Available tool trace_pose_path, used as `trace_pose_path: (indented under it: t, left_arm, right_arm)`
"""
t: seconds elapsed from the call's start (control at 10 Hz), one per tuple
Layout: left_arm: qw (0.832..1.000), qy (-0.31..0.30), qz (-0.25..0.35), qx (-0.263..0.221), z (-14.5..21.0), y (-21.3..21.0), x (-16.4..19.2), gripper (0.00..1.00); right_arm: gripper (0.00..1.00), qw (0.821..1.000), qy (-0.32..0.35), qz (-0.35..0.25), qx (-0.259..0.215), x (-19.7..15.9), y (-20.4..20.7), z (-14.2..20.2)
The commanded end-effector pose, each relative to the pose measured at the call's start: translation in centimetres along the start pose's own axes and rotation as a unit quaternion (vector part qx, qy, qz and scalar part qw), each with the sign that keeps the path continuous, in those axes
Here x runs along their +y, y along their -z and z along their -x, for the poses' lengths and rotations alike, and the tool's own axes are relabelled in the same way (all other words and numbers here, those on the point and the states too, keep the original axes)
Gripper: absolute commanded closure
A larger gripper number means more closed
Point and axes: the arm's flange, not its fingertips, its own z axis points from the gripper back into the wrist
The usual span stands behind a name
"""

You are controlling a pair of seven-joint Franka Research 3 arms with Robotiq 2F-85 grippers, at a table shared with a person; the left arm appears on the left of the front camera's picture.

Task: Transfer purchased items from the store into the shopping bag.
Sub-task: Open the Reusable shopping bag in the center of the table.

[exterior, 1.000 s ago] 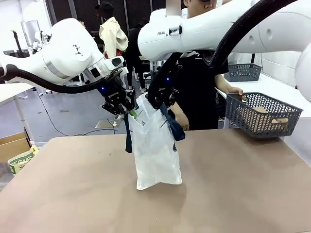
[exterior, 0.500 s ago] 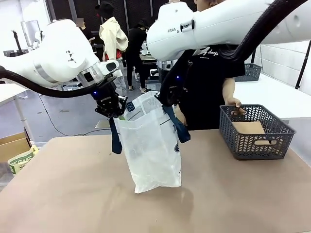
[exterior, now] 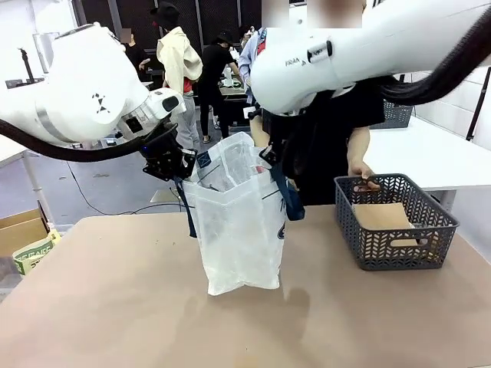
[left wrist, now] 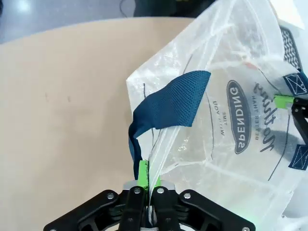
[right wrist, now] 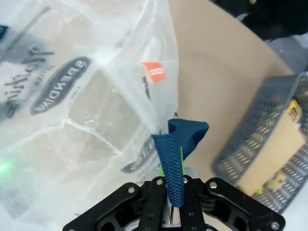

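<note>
The shopping bag (exterior: 239,230), whitish plastic with navy print, stands on the table with its mouth held wide. My left gripper (exterior: 178,170) is shut on the bag's left rim beside a navy handle (left wrist: 168,103); its green pads (left wrist: 143,169) pinch the plastic. My right gripper (exterior: 270,159) is shut on the bag's right rim and the navy strap (right wrist: 177,159). To the right, a dark grey basket (exterior: 368,244) holds purchased items: a flat tan packet (exterior: 380,216) and a yellow piece (right wrist: 293,110). A person's hand (exterior: 360,181) grips the basket's far rim.
The person stands at the far edge behind the bag. A white side table (exterior: 449,157) with another grey basket (exterior: 397,113) is at the right. A cardboard box (exterior: 17,227) sits on the floor at the left. The tan tabletop (exterior: 115,307) lies bare in front.
Both grippers have shut on the bag's rim and moved apart, spreading its mouth. The person has slid the basket left, closer to the bag.
</note>
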Motion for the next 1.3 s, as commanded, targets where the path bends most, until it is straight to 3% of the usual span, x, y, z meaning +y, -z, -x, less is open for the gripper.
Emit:
trace_pose_path:
  t: [0.0,0.3,0.7,1.2]
  left_arm:
    - [0.997,-0.001,-0.053,-0.05,1.0,0.5,-0.1,1.0]
    - [0.998,-0.013,-0.049,-0.033,0.5,0.1,0.6,1.0]
    - [0.998,-0.014,-0.053,0.031,0.0,-0.2,1.1,1.0]
    - [0.996,0.034,-0.053,0.064,-0.7,0.9,1.5,1.0]
  right_arm:
    - [1.0,0.999,-0.029,0.036,-0.023,-1.4,0.9,2.4]
    - [1.0,0.999,-0.02,0.03,-0.021,-3.7,0.6,2.4]
    - [1.0,1.0,0.009,-0.001,-0.008,-5.9,0.7,2.1]
    - [1.0,1.0,-0.015,0.012,0.006,-6.2,2.3,2.6]
